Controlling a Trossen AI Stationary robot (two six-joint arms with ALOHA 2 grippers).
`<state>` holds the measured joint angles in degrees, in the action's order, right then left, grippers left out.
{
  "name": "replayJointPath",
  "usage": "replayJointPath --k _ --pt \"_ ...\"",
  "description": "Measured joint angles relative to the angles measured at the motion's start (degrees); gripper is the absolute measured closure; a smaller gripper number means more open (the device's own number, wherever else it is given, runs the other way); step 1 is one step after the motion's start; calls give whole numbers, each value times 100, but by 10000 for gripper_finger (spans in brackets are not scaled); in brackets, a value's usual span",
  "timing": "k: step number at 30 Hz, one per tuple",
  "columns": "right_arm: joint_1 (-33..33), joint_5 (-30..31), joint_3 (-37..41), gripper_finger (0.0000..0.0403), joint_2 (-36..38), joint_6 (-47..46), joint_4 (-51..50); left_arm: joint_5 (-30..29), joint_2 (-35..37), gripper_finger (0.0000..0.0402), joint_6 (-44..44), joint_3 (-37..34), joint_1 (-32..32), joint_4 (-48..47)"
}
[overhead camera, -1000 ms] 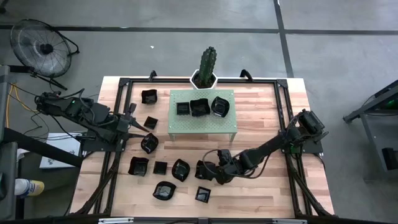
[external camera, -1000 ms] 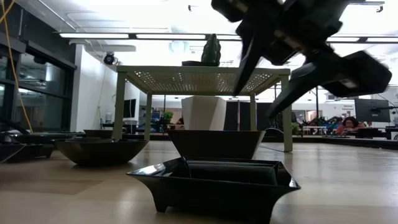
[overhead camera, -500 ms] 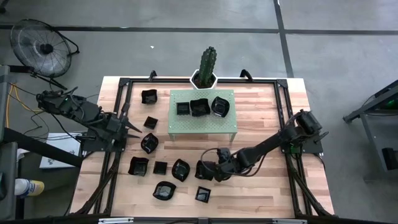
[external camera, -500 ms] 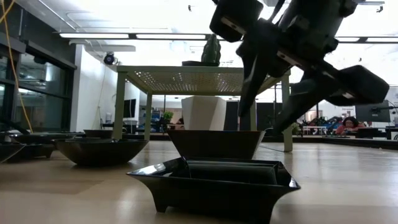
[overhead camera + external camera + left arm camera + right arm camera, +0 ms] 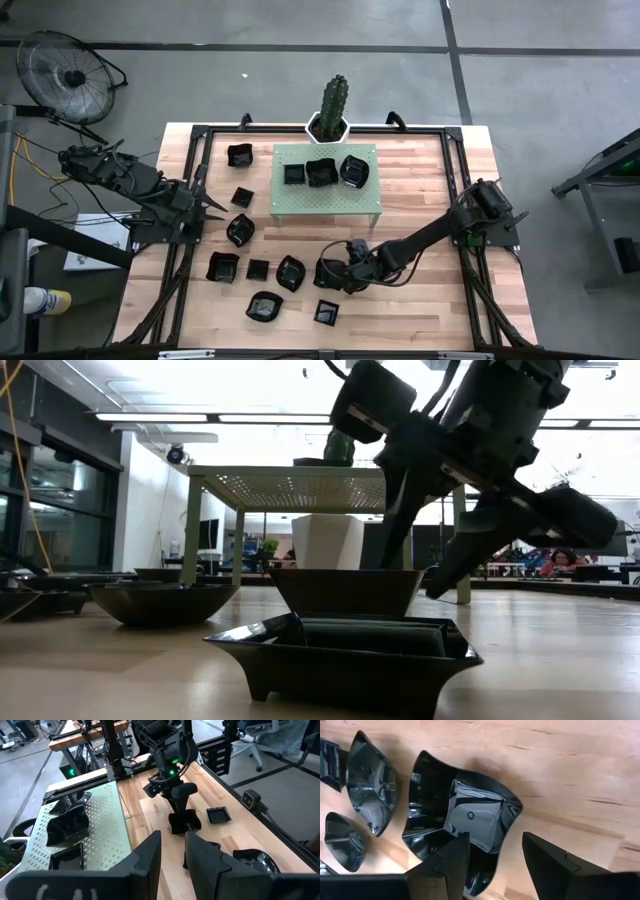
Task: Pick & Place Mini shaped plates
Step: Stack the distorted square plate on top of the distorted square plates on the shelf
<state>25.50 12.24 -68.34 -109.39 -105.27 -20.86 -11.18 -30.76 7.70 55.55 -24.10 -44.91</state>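
While the right gripper (image 5: 492,855) hovers, jaws apart, the wavy-edged plate (image 5: 457,817) looks light, stiff, slippery; pinch its rim.

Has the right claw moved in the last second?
Yes. In the low view the right claw has come down a little over a black plate.
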Motion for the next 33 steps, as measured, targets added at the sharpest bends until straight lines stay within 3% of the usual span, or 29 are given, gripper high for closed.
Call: replayJointPath --k 27,33 --pt "2 -134 -1 392 -47 -122 101 -8 -1 317 -48 0 0 -28" --pt "2 -139 -1 399 -29 -122 225 -6 -1 317 -52 0 0 -27"
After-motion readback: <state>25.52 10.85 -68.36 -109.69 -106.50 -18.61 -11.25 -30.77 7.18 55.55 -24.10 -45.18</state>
